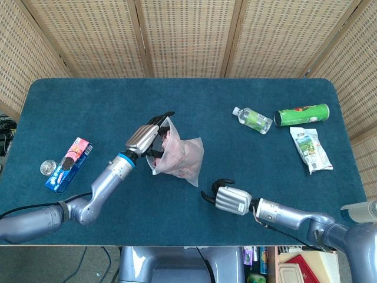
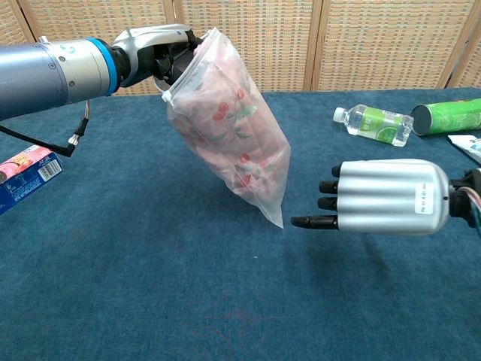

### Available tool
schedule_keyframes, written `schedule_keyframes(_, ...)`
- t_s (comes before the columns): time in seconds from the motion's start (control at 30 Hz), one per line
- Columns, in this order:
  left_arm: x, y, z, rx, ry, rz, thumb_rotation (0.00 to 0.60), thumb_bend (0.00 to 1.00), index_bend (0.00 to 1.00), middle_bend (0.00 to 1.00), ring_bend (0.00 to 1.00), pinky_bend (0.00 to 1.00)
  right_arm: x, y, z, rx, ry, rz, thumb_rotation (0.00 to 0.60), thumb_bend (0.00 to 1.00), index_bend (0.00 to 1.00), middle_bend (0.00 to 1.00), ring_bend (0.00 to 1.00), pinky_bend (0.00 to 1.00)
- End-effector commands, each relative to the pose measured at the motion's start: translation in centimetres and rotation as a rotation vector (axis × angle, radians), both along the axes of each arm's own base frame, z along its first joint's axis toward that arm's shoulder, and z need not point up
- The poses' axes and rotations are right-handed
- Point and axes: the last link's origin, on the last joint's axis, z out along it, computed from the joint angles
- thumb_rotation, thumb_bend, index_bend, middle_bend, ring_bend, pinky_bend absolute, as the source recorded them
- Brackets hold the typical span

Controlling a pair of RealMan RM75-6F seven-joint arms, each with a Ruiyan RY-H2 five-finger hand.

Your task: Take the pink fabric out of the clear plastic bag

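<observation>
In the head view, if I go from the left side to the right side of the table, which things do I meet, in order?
Small jar → cookie box → left hand → plastic bag → right hand → water bottle → green can → snack packet.
</observation>
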Motion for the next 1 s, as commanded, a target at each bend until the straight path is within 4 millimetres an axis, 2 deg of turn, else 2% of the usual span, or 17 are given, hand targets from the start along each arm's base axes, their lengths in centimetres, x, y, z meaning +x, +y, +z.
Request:
schedule_keyframes(0.03, 0.0, 0.0, 0.0, -0.004, 0.001, 0.003, 0.600, 0.52, 0.70, 0.00, 0.00, 0.00, 0.9, -0.7, -1.5, -0.044, 0.023, 0.000, 0.600, 0.00, 0.16, 0.56, 0.52, 0.73)
schedule_keyframes(0.33, -0.1, 0.0, -0.2, -0.011, 0.005, 0.010, 0.600, 0.51, 0.70, 0.00, 0.00, 0.00, 1.6, -0.6, -3.8, -0.118, 0.029, -0.027, 0.600, 0.00, 0.16, 0.56, 0.52, 0.73)
schedule_keyframes(1.0, -0.6, 0.4, -0.8, -0.027, -0.017, 0.053, 0.600, 0.51, 0.70, 0.00, 0.00, 0.00, 4.2, 0.4, -5.9, -0.144, -0.006, -0.062, 0.600, 0.00, 0.16, 0.56, 0.52, 0.73)
